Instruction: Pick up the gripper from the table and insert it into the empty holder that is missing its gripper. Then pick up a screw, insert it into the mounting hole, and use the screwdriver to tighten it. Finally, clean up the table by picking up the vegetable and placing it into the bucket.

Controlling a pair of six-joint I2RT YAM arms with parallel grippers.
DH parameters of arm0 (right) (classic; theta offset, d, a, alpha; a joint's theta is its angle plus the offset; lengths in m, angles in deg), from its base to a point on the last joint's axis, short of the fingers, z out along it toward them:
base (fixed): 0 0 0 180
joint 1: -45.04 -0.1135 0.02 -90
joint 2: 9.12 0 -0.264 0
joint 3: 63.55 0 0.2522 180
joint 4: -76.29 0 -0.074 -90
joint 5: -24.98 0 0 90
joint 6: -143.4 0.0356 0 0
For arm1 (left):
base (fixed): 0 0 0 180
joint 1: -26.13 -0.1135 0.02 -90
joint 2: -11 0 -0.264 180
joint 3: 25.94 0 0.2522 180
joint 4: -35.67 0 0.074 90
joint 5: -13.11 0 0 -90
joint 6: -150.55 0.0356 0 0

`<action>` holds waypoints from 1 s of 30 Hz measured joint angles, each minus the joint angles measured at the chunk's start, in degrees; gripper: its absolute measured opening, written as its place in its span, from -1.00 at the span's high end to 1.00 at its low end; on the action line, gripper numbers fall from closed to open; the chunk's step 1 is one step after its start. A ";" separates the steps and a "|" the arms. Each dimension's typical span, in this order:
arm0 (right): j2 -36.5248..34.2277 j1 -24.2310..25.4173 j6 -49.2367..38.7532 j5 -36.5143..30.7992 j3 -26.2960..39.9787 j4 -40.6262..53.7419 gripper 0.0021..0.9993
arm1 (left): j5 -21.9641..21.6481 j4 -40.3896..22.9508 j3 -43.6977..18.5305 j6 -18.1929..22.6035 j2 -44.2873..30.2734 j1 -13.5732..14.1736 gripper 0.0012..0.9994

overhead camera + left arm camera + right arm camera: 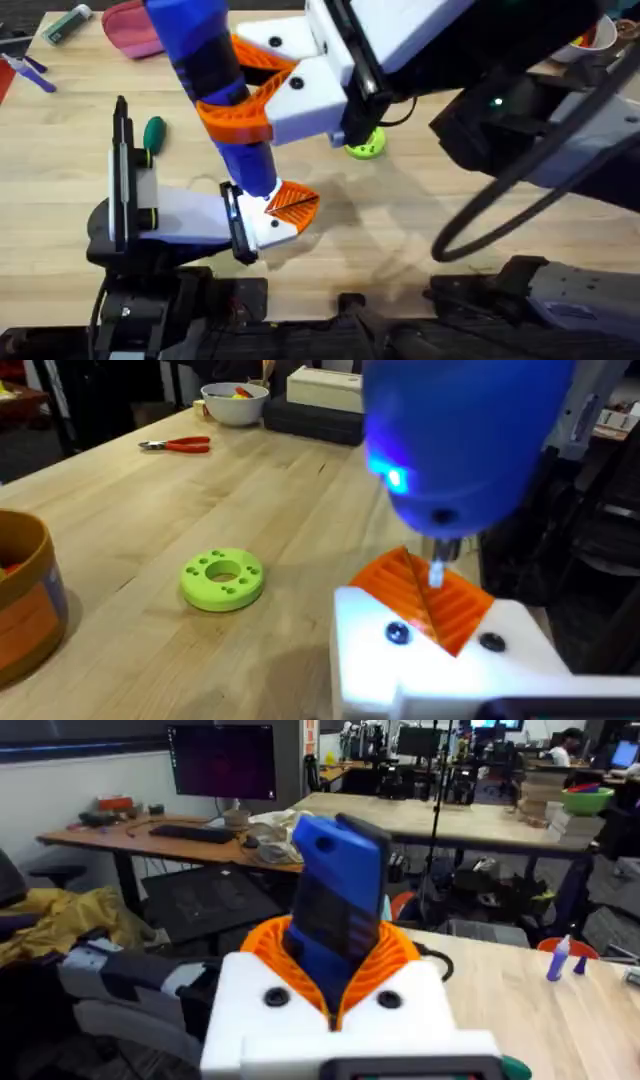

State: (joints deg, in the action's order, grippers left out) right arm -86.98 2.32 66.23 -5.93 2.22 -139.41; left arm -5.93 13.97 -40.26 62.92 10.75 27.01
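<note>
Your right gripper (pixel 255 105): orange pads clamped tight on blue screwdriver (pixel 205 60), held upright; blue light lit. Silver bit (pixel 437 570) tip down on orange ribbed gripper (pixel 430 600) seated in white mount. Left gripper: opening can't tell. Vegetable (pixel 153 133) on table (pixel 400 220) beyond. No readable writing.

The blue screwdriver (pixel 465 445) stands bit-down on the orange gripper (pixel 425 600); a green holed disc (pixel 222 578) lies on the bench (pixel 200 490).
</note>
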 joint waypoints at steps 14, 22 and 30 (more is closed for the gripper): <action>-0.91 -0.66 -2.65 0.31 -0.70 0.09 0.96 | 0.00 -0.02 0.00 0.00 0.00 0.00 0.96; -2.31 -1.64 -3.43 0.29 -0.74 -0.26 0.96 | 0.00 -0.02 0.00 0.00 0.00 0.00 0.96; -2.57 -1.62 -5.69 0.13 -0.85 -0.30 0.96 | 0.00 -0.02 0.00 0.00 0.00 0.00 0.96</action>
State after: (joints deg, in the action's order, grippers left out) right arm -89.55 0.70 60.54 -5.80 1.37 -139.71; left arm -5.93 13.94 -40.26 62.92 10.75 27.01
